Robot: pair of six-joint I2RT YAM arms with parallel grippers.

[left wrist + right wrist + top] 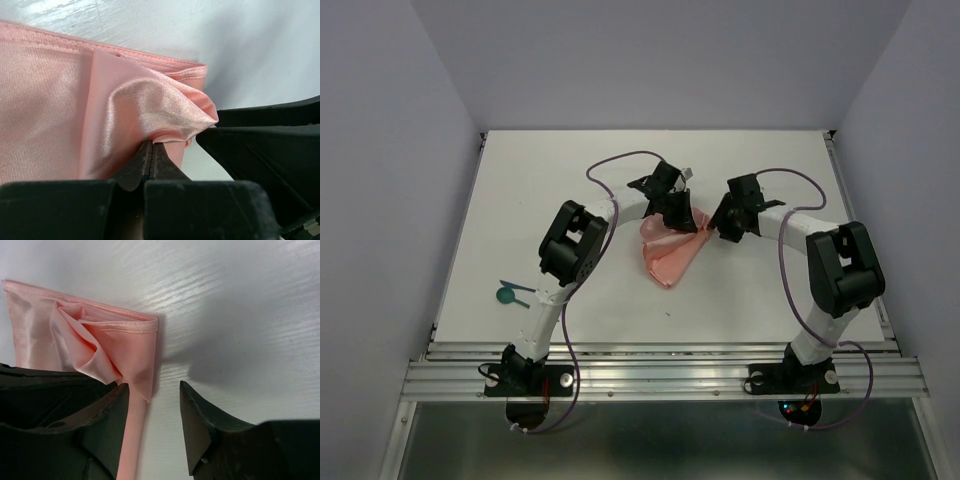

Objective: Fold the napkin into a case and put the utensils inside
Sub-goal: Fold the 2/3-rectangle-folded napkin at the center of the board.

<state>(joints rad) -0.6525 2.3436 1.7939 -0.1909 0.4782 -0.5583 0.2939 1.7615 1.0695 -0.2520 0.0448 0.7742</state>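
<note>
At the far left of the tabletop (770, 300) lie the teal utensils (510, 292), one with a small round end, well apart from the cloth and from the right arm but close beside the left arm; none of them is inside anything yet, so that half of the task is untouched

Toward the middle, the left gripper (151, 155) is pinched tight on a raised pleat of the salmon-pink napkin (75, 110), its fingers pressed together with the cloth between them. The napkin (672, 255) sits near the centre of the tabletop, doubled over into a few layers with hemmed edges stacked, but its end is bunched and puckered rather than flat. I would judge it as partly folded: layers exist, yet no neat narrow case shows

To the right, the right gripper (155, 420) has its jaws apart; one finger stands just beside the napkin's corner (100, 340) and a strip of cloth runs down along it, while the other finger is over bare tabletop, so nothing is clamped there

Left to do, as I read it: flatten and finish the folds into a pouch, then fetch the utensils and slide them in
</note>
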